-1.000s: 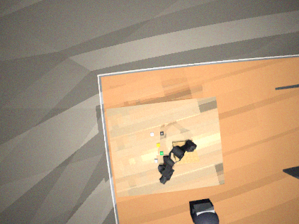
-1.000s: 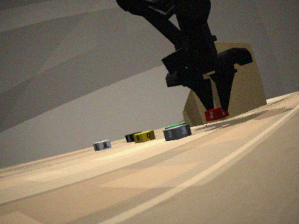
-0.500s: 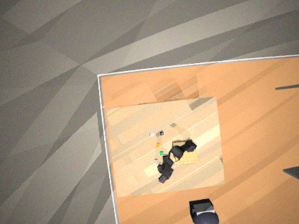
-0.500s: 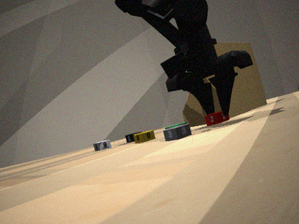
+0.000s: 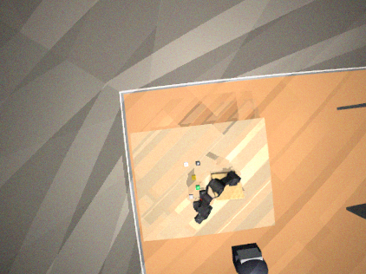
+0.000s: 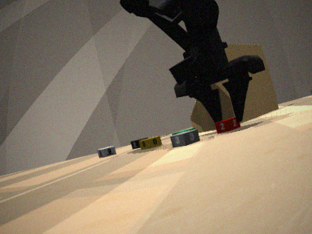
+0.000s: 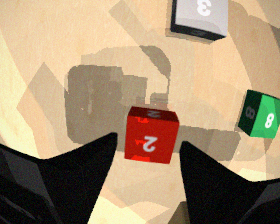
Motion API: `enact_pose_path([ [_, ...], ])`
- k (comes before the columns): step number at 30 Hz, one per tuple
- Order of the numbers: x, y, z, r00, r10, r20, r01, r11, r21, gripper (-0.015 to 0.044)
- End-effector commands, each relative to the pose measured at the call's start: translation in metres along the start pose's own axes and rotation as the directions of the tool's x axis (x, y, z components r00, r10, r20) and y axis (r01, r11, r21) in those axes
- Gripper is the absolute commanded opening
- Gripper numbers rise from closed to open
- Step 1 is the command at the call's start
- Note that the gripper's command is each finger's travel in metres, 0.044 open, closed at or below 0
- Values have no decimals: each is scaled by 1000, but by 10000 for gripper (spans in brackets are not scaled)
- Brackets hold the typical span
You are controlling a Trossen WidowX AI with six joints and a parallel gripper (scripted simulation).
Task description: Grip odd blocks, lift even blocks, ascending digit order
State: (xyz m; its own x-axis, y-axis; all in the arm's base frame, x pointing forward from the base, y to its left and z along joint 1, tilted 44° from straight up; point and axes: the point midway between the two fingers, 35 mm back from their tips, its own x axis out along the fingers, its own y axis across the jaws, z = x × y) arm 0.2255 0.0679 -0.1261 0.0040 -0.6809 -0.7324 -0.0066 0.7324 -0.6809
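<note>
A red block [image 6: 228, 125] [image 7: 146, 135] showing 2 rests on the table. My gripper [image 6: 229, 120] [image 7: 149, 142] is open around it, with a gap on both sides in the wrist view. A grey-white block [image 5: 191, 196] [image 6: 185, 138] [image 7: 201, 11] shows 3. A green block [image 5: 198, 187] [image 6: 183, 131] [image 7: 267, 118] shows 8 and is partly behind the 3 block in the exterior view. A yellow block [image 5: 193, 178] [image 6: 151, 143] shows 0. A dark block [image 5: 198, 163] [image 6: 136, 144] has an unclear digit. A white block [image 5: 186, 165] [image 6: 106, 152] seems to show 9.
A tan panel [image 5: 232, 192] [image 6: 259, 76] stands behind the arm in the exterior view. In the wrist view, the 3 block lies beyond the red one and the green block lies to the right of the fingers. Shadows cross the table [image 5: 160, 154] [image 6: 92, 206].
</note>
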Motion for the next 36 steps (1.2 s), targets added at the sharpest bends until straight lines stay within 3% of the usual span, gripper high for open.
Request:
enact_pose_path([
  [1, 1, -1, -1, 1000, -8, 1, 8, 1000, -6, 330],
  [4, 1, -1, -1, 1000, -8, 1, 8, 1000, -6, 400],
  [8, -1, -1, -1, 1000, -7, 1, 7, 1000, -6, 400],
  [12, -35, 0, -1, 1000, -6, 1, 6, 1000, -7, 400],
  [17, -35, 0, -1, 1000, -6, 1, 6, 1000, -7, 400],
  [19, -45, 1, 0, 1000, -5, 1, 5, 1000, -7, 348],
  [24, -114, 1, -1, 1000, -3, -1, 3, 1000, -8, 216],
  [28, -116, 1, -1, 1000, -3, -1, 3, 1000, -8, 120],
  [36, -116, 1, -1, 1000, -3, -1, 3, 1000, -8, 120],
])
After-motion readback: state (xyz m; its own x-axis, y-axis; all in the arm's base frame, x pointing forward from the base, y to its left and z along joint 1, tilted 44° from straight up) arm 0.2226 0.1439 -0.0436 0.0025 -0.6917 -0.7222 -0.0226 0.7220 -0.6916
